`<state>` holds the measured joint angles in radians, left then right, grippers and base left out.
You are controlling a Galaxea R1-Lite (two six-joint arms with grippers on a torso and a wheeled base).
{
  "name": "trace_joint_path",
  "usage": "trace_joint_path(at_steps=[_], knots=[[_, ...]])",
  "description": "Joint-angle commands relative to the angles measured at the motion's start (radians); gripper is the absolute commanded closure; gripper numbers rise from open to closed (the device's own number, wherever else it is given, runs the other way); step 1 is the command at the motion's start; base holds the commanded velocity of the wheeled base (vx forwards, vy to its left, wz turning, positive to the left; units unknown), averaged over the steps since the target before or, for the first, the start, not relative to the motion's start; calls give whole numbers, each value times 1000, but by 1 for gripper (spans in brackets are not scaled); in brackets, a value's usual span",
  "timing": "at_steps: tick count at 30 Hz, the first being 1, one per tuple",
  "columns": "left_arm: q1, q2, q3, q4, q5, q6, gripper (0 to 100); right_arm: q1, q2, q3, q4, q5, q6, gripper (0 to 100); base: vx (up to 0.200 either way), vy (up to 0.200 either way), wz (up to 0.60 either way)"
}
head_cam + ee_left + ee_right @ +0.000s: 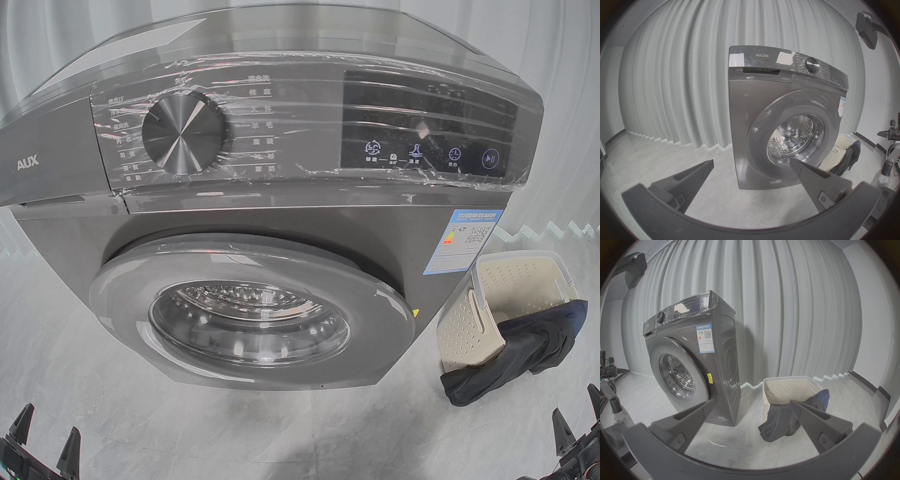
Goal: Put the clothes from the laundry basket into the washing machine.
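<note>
closest to me are the two grippers, both low over the near edge of the floor (pixel 262 431). the left gripper (pixel 751 162) has its fingers (pixel 690 178) spread wide with nothing between them, and it sits well apart from the washing machine (pixel 269 219). the right gripper (pixel 752 402) is the same, fingers parted and empty, short of the laundry basket (pixel 787 390) and touching nothing.

the grey washing machine stands on the floor with its back toward the pleated curtain (pixel 793 318). its round door (pixel 250 312) is slightly ajar, and i can see the bare metal drum through the glass. a dial (pixel 182 132) and a dark touch panel (pixel 431 125) sit along the top front under clear film, and a blue label (pixel 462 240) is stuck at the upper right of the front.

the cream, perforated laundry basket stands upright on the floor just beside the machine's right side, near the floor's far edge where the curtain comes down. the dark clothes (pixel 500 369) are in it but spill over its front rim, hanging down the outer wall until the lower end rests on the floor. a blue piece (pixel 578 309) lies over the rim at the basket's right corner, touching the dark fabric. from what i can see, the rest of the basket's inside shows its bare wall.
</note>
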<state>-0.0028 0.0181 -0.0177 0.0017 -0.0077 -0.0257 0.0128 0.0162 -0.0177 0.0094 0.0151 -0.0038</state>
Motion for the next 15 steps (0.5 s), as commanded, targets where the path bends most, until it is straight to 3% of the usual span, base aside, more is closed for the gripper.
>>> trace_joint_path(at_steps=[1,10,15], knots=[[0,-18,15,0,0,0,0,0,-16,15,0,0,-1,0,0,200,0],[0,-18,15,0,0,0,0,0,-16,15,0,0,-1,0,0,200,0],[0,-18,15,0,0,0,0,0,-16,15,0,0,-1,0,0,0,0]])
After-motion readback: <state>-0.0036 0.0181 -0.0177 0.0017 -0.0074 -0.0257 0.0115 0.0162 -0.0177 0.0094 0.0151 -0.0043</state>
